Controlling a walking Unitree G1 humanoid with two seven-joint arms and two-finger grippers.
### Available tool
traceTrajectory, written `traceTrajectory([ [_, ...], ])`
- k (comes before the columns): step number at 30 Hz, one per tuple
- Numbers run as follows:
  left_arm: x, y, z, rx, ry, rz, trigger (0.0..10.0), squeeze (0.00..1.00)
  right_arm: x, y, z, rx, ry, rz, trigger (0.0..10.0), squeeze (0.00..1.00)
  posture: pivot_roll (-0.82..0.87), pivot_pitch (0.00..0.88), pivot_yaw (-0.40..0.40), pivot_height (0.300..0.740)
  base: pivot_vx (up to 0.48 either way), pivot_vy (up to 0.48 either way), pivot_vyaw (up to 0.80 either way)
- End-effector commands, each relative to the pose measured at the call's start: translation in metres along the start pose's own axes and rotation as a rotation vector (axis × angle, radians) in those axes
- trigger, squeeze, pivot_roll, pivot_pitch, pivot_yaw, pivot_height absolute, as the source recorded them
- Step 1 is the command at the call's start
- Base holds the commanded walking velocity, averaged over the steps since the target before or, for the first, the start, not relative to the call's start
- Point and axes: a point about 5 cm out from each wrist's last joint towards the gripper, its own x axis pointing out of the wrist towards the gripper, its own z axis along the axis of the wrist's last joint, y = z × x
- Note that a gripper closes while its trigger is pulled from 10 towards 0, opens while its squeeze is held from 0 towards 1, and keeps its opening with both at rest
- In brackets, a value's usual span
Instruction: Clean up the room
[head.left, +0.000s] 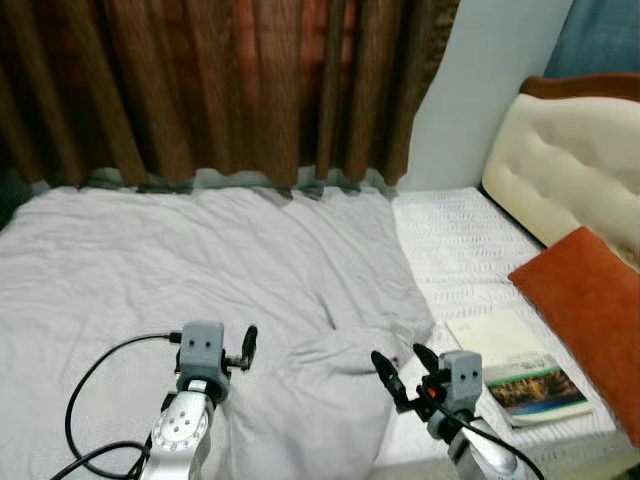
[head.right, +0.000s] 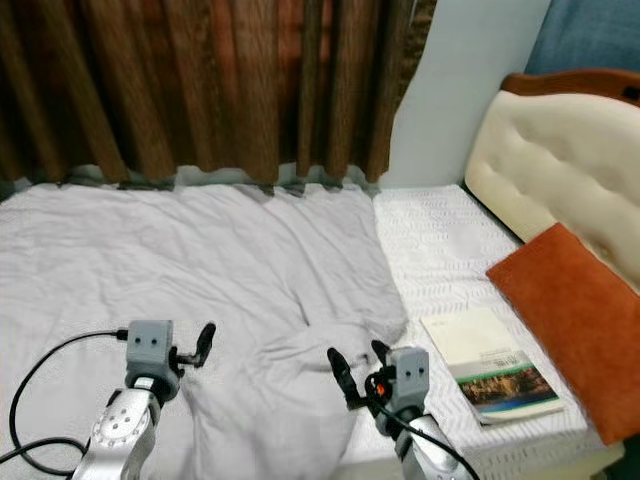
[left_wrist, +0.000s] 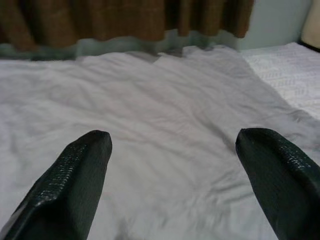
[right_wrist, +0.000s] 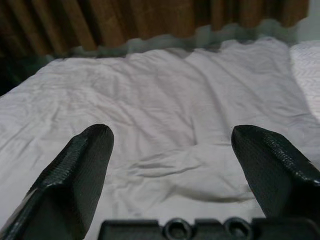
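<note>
On the bed (head.left: 470, 250) before us lies a pale grey duvet (head.left: 200, 270), spread from the curtain edge toward our near edge, its corner bunched into folds beside the bare white mattress strip at the head end. In the left eye view our left hand (head.left: 248, 345) hovers over the duvet near the near edge; we see one black finger clearly there and cannot judge its spread from this view. Our right hand (head.left: 405, 370) hangs just over the bunched corner, fingers parted. A book (head.left: 520, 372) rests on the white strip near the near edge, beside an orange pillow (head.left: 590, 310) that the frame cuts off. A cream headboard (head.left: 570, 160) stands behind the pillow. Brown curtains (head.left: 230, 85) hang along the far edge, their hems meeting the duvet.

In the right eye view the same layout shows, with the pillow's lower corner cut off.

In the left wrist view the fingers (left_wrist: 70, 185) stand wide apart, nothing between them, over smooth duvet.

In the right wrist view the fingers (right_wrist: 75, 175) are likewise wide, with a rumpled fold of duvet ahead.
</note>
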Motion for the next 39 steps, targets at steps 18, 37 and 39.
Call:
traceTrajectory([
  [18,0.045,0.102,0.012,0.034,0.189,0.338,10.0,0.0,-0.191,0.033,0.014,0.002,0.341,-0.056,10.0,0.0,-0.36,0.605,-0.226,0.74,0.0,0.0,0.0],
  [37,0.038,0.082,-0.021,-0.282,0.332,0.32,0.0,0.0,-0.196,0.051,0.018,0.067,0.379,-0.102,10.0,0.0,-0.35,0.613,-0.172,0.74,0.0,0.0,0.0],
  [39,0.039,0.081,-0.02,-0.255,0.332,0.31,0.0,0.0,-0.194,0.049,0.019,0.066,0.372,-0.109,10.0,0.0,-0.34,0.604,-0.164,0.74,0.0,0.0,0.0],
])
